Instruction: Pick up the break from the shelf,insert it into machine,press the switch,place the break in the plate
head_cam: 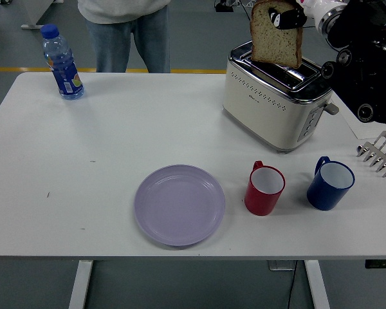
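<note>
So the round lilac plate (179,205) sits near the front edge of the white surface (116,141) with nothing on it; just to its right is a red mug with a white inside (264,189), and right of that a blue mug, also white inside (330,184); both mugs look empty from up here, handles pointing toward the far side; they stand near each other but not touching.

The cream and chrome two-slot toaster (274,101) is at the far right of the surface, behind the mugs; the brown slice of bread (276,35) is up above its slots, upright, its bottom edge just over the chrome top, so clear of the slot or right at its mouth, hard to say which; the right hand (296,14) has it pinched at the top edge, dark fingertips (284,18) over the crust, with the bulky black arm coming in from the upper right corner.

At the right edge there's a bit of a pale metal rack (379,152), partly cut off by the frame; way over at the far left corner stands a clear plastic water bottle with a blue cap and label (62,62); a person in jeans and a light top (125,29) stands at the far side, hands out of view.
</note>
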Tool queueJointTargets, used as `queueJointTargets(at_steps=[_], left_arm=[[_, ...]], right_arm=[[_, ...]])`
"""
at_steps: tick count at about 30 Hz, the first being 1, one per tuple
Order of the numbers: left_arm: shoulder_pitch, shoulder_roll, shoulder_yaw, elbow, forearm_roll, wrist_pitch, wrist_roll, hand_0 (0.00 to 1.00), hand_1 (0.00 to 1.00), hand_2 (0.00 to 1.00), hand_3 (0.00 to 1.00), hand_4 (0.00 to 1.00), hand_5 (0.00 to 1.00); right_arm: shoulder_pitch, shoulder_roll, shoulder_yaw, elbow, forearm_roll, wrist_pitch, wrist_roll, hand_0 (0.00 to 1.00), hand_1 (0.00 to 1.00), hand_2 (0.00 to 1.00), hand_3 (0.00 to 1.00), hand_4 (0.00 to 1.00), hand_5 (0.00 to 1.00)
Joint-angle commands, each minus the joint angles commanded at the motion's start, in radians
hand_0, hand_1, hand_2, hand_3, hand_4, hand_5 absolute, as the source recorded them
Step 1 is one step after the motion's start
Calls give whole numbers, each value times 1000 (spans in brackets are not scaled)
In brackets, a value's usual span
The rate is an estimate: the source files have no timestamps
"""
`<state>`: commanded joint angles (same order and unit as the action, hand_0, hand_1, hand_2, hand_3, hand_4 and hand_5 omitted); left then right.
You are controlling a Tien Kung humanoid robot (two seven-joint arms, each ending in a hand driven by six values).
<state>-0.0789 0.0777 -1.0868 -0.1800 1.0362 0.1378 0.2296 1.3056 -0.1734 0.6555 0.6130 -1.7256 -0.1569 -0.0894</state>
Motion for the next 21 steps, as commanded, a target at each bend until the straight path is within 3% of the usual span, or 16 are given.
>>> queueJointTargets(at_steps=[21], left_arm=[[-3,-3,-7,0,2,0,0,695,719,697,569,302,812]], right_arm=[[-43,-73,48,154,37,-19,-39,193,283,387,472,516,125]])
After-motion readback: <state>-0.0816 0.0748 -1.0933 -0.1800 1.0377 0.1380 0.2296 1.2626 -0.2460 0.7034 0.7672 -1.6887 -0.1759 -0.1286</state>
